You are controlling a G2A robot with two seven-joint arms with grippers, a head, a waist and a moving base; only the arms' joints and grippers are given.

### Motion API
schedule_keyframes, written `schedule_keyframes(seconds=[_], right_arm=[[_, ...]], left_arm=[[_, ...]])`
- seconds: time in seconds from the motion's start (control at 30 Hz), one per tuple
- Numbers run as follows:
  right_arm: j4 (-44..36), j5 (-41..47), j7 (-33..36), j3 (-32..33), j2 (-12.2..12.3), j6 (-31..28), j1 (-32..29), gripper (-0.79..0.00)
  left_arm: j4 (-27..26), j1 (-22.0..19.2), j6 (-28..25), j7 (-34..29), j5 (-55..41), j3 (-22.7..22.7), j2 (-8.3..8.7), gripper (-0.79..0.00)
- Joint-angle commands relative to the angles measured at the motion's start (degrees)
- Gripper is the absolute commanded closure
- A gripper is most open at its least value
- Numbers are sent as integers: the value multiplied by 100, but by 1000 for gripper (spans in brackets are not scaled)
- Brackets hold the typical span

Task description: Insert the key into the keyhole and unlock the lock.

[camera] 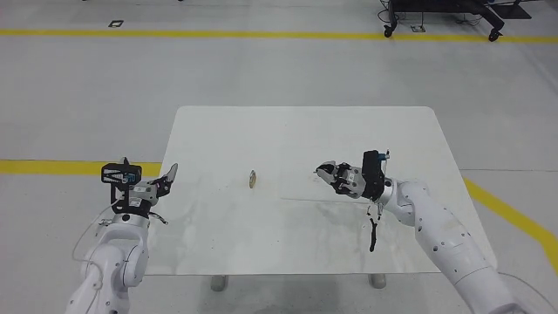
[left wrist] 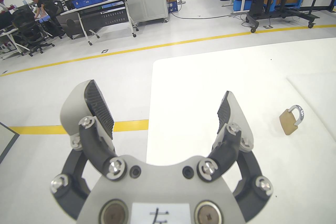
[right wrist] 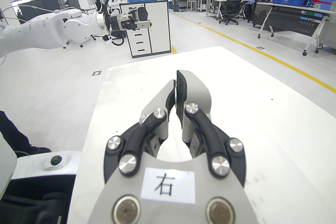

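- The brass padlock [camera: 252, 178] lies on the white table [camera: 349, 131], a little left of centre, between the two arms and touched by neither. Its shackle looks closed.
- The left gripper [left wrist: 160, 101] sits at the table's left edge with its jaws spread wide and nothing between them. The padlock is well apart to its right.
- The right gripper [right wrist: 176, 83] sits over the table right of centre, pointing toward the padlock, with its pads pressed together. I cannot tell whether a key is pinched between them.
- Judged step: the approach, since the lock is neither steadied nor entered.
- Next, the left gripper probably needs to clamp the lock body so the keyhole faces right. The right can then line up with the slot and push straight in before turning.
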Motion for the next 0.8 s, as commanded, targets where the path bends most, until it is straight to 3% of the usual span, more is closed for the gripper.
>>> schedule_keyframes(seconds=[0.0, 0.13, 0.23, 0.33, 0.43, 0.5, 0.77], right_arm=[[0, 0, 0, 0, 0, 0, 0, 0], [0, 0, 0, 0, 0, 0, 0, 0], [0, 0, 0, 0, 0, 0, 0, 0], [0, 0, 0, 0, 0, 0, 0, 0], [0, 0, 0, 0, 0, 0, 0, 0], [0, 0, 0, 0, 0, 0, 0, 0], [0, 0, 0, 0, 0, 0, 0, 0]], left_arm=[[-99, 71, -128, 103, -255, 47, -22, -785], [-253, 20, -1194, -584, -2251, 37, -48, -785], [-68, -365, -2057, -1882, -4232, 191, -45, -785], [215, -990, -2322, -3128, -5334, 514, -33, -785], [500, -1591, -2236, -3944, -5873, 1001, -56, -785], [616, -1894, -2002, -4265, -5716, 1229, -64, -785], [616, -1894, -2002, -4265, -5716, 1229, -64, -785]])
